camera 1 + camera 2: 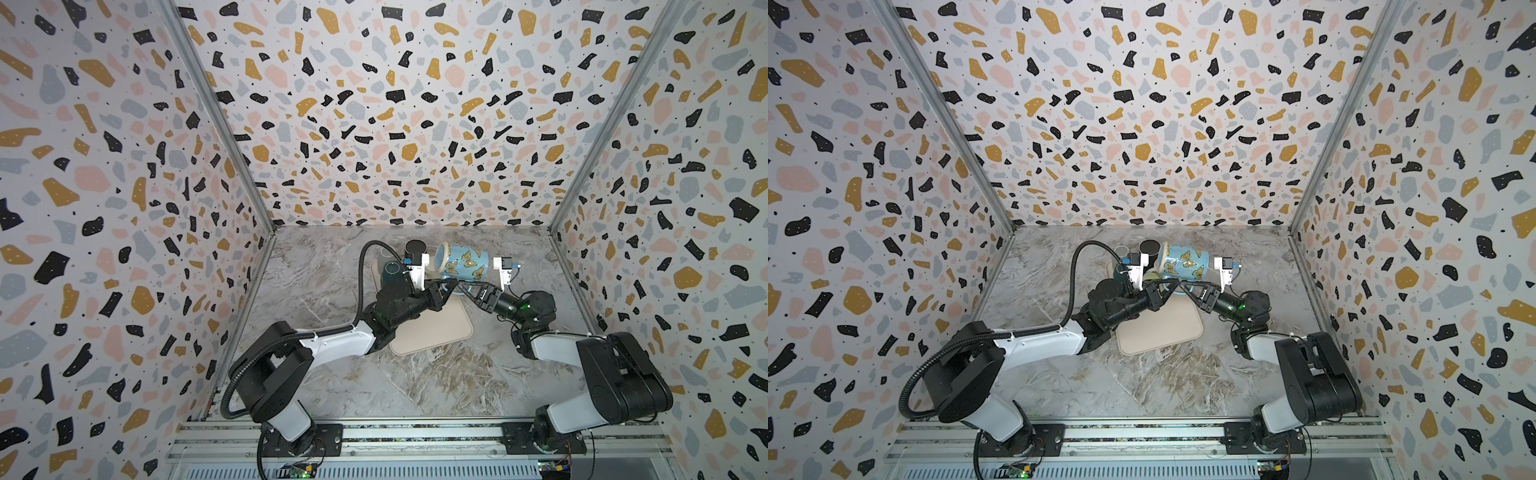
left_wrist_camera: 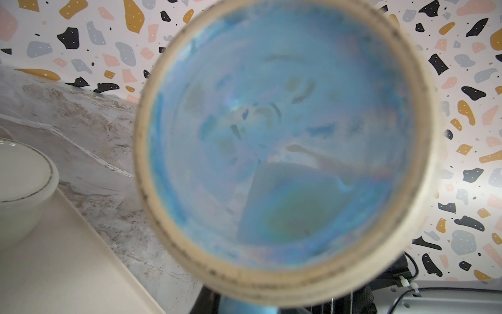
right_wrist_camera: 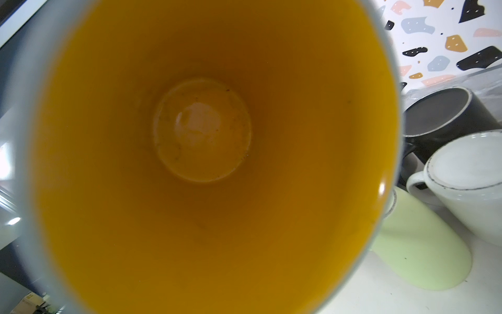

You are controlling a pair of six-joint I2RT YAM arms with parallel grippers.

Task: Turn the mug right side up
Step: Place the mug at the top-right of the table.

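Note:
The mug is light blue with orange butterflies and hangs on its side above the mat. Its handle points down, toward the table's front. My left gripper and right gripper meet tip to tip at that handle, the right closed on it, the left opening. The left wrist view is filled by the mug's blue base with its beige foot ring; a dark finger shows below it. The right wrist view looks straight into the mug's yellow inside, which hides the jaws.
A beige mat lies under the arms. On its far end stand a teal mug and a black mug. The right wrist view shows a white mug, a dark mug and a pale green mug close by. Patterned walls enclose three sides.

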